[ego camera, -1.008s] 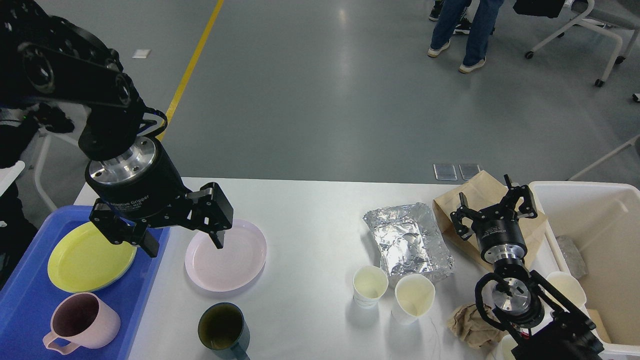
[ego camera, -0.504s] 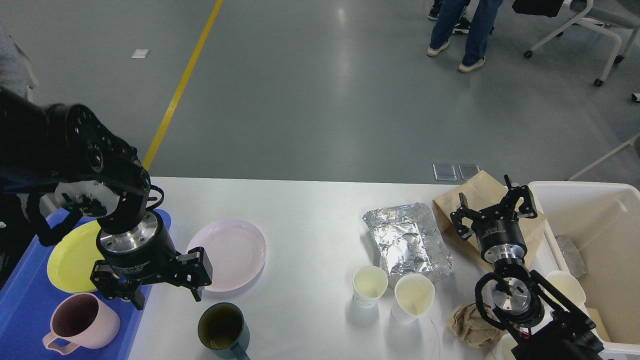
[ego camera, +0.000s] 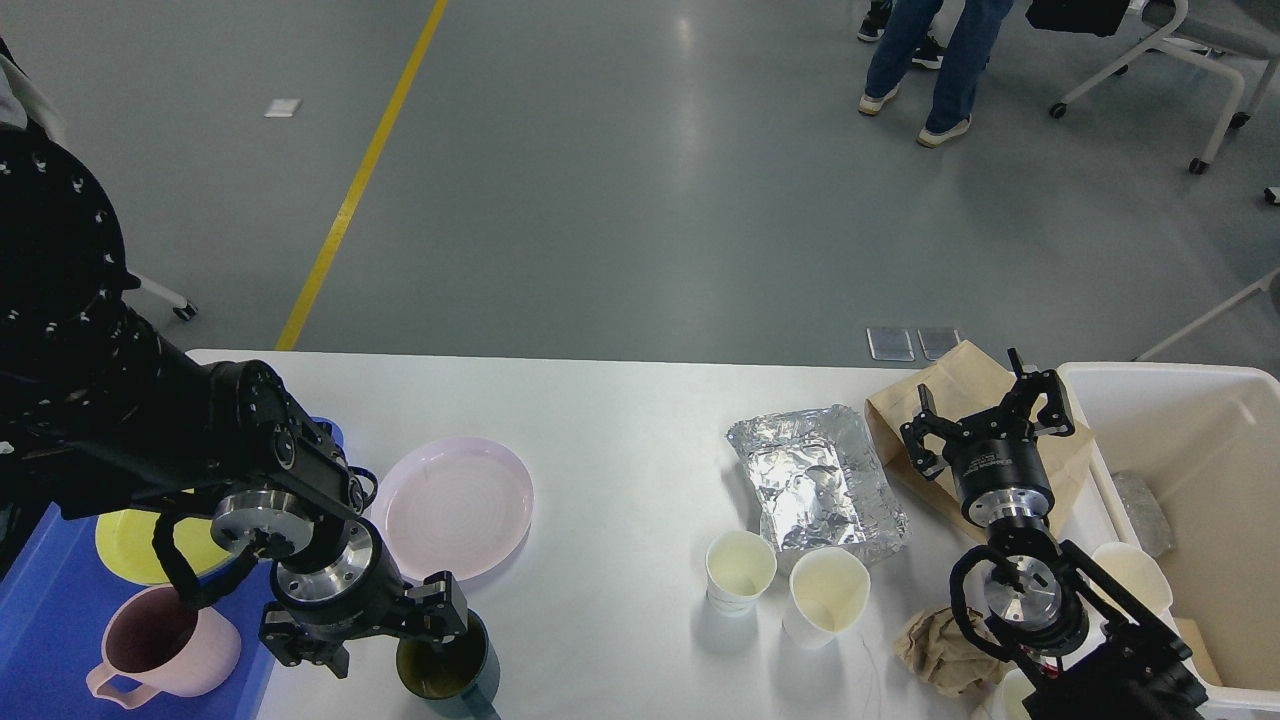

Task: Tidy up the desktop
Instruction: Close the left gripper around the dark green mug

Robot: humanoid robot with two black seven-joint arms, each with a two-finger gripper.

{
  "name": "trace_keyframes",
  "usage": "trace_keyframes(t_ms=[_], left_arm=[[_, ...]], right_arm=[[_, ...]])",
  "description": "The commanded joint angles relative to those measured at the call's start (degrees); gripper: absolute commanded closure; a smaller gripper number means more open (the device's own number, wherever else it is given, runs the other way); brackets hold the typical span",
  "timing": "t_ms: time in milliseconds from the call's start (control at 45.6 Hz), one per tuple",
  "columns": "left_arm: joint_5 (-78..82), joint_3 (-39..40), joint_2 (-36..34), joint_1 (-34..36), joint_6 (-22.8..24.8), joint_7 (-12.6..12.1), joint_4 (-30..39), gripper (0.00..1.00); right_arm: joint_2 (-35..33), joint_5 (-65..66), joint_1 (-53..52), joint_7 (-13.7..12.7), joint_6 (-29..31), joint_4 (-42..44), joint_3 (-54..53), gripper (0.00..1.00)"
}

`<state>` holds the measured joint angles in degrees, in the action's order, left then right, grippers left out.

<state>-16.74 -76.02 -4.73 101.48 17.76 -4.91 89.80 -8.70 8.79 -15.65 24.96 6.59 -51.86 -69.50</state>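
The white desktop (ego camera: 620,440) holds a pink plate (ego camera: 455,510), a dark green cup (ego camera: 450,668), a foil container (ego camera: 815,490), two paper cups (ego camera: 740,570) (ego camera: 828,595), a brown paper bag (ego camera: 950,395) and a crumpled napkin (ego camera: 935,648). My left gripper (ego camera: 372,638) is open and low at the front left. One of its fingers is at the dark cup's left rim, and nothing is held. My right gripper (ego camera: 985,420) is open over the paper bag, holding nothing.
A blue tray (ego camera: 50,600) at the left carries a yellow plate (ego camera: 130,550) and a pink mug (ego camera: 165,645). A cream bin (ego camera: 1200,470) stands at the right edge. Beyond the table are a person's legs (ego camera: 930,60) and a chair (ego camera: 1200,60).
My left arm has swung down and towards me, from above the pink plate to beside the dark green cup. The right arm has not moved.
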Motion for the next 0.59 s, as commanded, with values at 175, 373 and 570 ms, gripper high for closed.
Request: trace_keyframes(t_ms=[175,373,570], left_arm=[[6.4,3.7,-3.8,-8.3,-2.1,0.1,-6.3,0.1],[9.3,6.1,-3.7,-11.5,-7.0,0.2,-6.3,0.11],[10.1,6.3,-3.8,-11.9,-6.9,0.2,-6.2,0.26]], right_arm=[[0.0,0.0,0.0,0.0,0.0,0.0,0.0,0.0],[0.0,0.0,0.0,0.0,0.1,0.0,0.0,0.0],[0.0,0.0,0.0,0.0,0.0,0.0,0.0,0.0]])
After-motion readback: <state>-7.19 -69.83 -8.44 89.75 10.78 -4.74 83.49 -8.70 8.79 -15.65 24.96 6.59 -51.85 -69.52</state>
